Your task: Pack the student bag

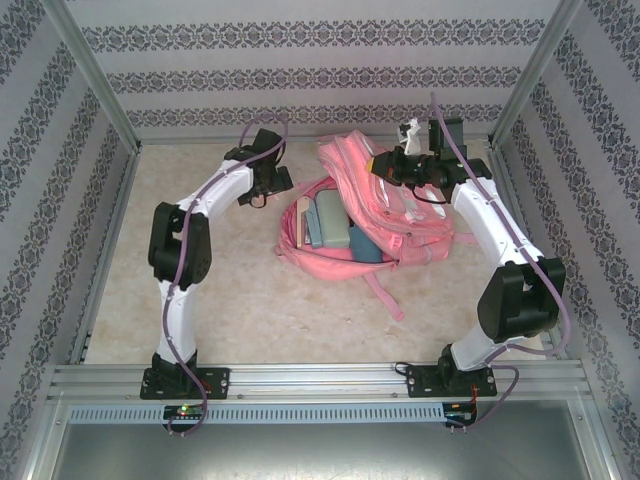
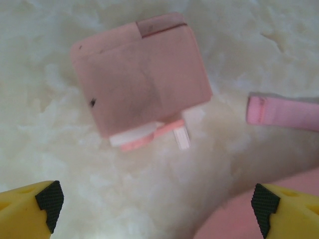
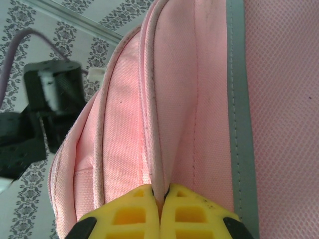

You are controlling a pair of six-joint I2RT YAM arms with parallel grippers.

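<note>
Where right gripper (image 3: 160, 191) meets student bag (image 1: 420, 225), yellow fingers pressed together on fold of pink fabric beside grey stripe. Bag spreads below and left of that gripper, on table (image 1: 200, 300) between both arms. Long axis runs far-to-near, slanting slightly right. Open mouth faces left, toward left gripper (image 1: 262, 193). Strap (image 1: 385, 290) trails toward near edge. Books (image 1: 325, 222) stacked inside mouth. Left gripper fingers spread wide, holding nothing. Small pink box (image 2: 139, 74) on table ahead of fingertips, untouched. Pink strap end (image 2: 284, 110) to box's right.
</note>
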